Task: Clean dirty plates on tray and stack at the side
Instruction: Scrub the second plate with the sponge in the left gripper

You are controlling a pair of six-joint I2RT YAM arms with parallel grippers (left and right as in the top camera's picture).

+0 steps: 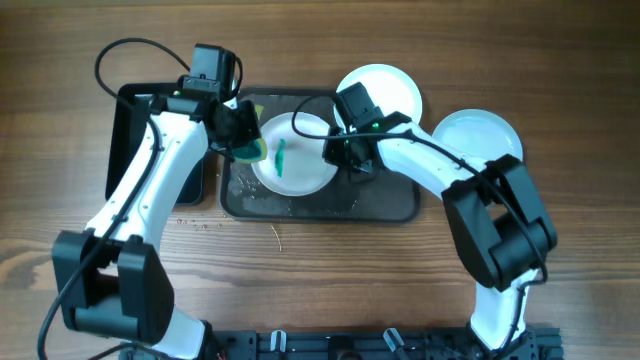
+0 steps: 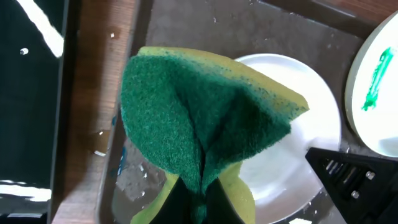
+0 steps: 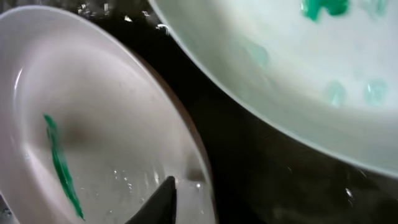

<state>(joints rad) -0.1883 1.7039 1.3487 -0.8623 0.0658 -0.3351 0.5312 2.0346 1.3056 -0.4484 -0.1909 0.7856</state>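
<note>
- Overhead: tray, dark grey, at mid-table; wet patches along its near edge.
- Overhead: plate 1 on the tray's left half, with a green smear left of its centre.
- Overhead: plate 2 at the tray's far right corner, overlapping the rim; partly covered by the right arm.
- Overhead: plate 3 on the table right of the tray, plain white, apart from the other two.
- Overhead: black container left of the tray, under the left arm.
- Overhead: left gripper at plate 1's left rim, clamped on a sponge.
- Overhead: right gripper at plate 1's right rim; jaw gap cannot be told.
- Left wrist: sponge, green pad over yellow, folded and pinched at the bottom edge, above plate 1 and hiding its centre.
- Left wrist: plate 2 at right, bearing a green streak; container at left, past a strip of table.
- Right wrist: plate 1 at left, wet, with a thin green line; one dark fingertip over its rim; the second finger is out of frame.
- Right wrist: plate 2 at upper right, blurred, with green blots; dark tray between the plates.
</note>
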